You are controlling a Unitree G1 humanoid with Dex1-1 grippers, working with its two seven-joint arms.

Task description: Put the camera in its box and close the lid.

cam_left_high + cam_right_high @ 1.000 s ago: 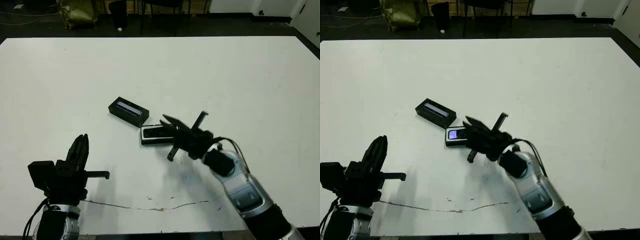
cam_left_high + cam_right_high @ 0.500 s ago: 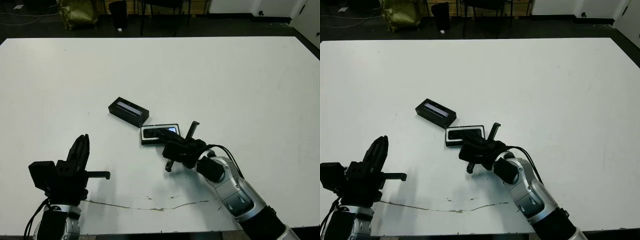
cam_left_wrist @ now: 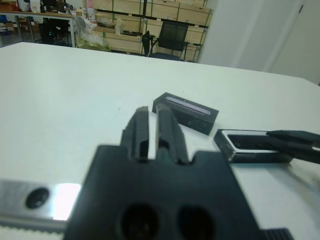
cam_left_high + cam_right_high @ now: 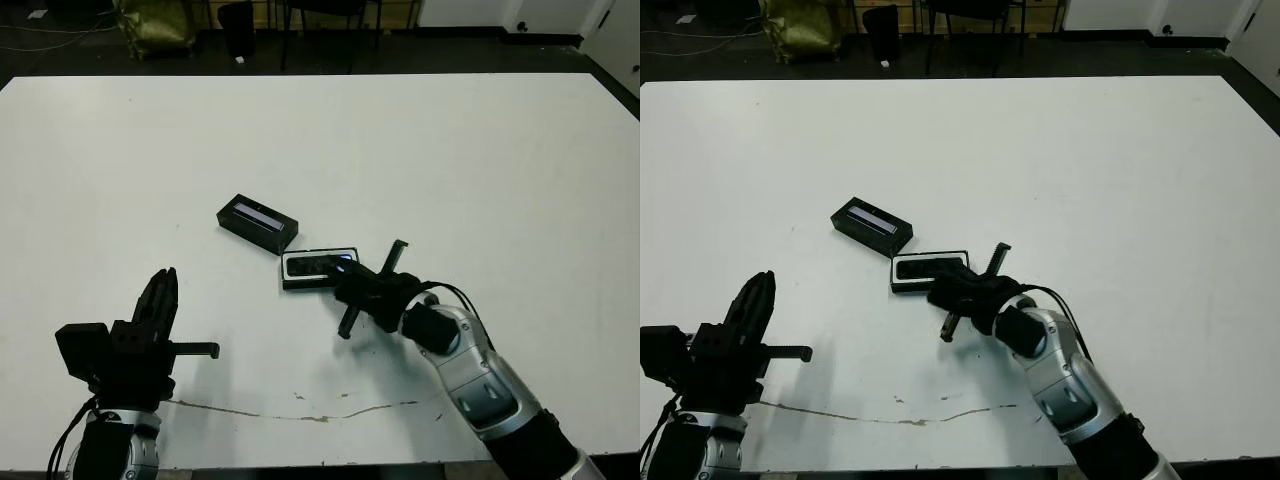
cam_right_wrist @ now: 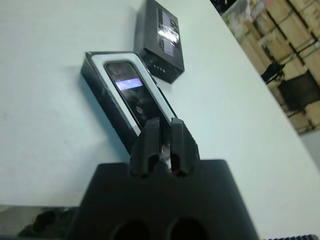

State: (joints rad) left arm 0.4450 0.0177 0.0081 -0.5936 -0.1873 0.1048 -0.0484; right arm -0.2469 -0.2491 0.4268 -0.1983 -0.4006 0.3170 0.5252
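Note:
The box [image 4: 287,271], a shallow black tray with white lining, lies mid-table, and the camera [image 4: 318,265] rests flat inside it. In the right wrist view the camera's [image 5: 131,92] glossy face shows a pale bluish patch. The lid [image 4: 258,222], black with a pale strip on top, lies off the box, just beyond its left end. My right gripper [image 4: 347,285] is shut and holds nothing, its fingertips [image 5: 151,131] right at the box's near right end. My left gripper [image 4: 165,287] hovers near the front left, shut and holding nothing, well apart from the box.
A thin dark crack line [image 4: 300,415] runs along the table near its front edge. Beyond the far edge stand chair legs and an olive bag [image 4: 150,25] on a dark floor. Shelves of cartons [image 3: 125,20] show behind the table in the left wrist view.
My right gripper has come down over the box's near right end, still partly covering the camera in the tray. The left arm has not moved.

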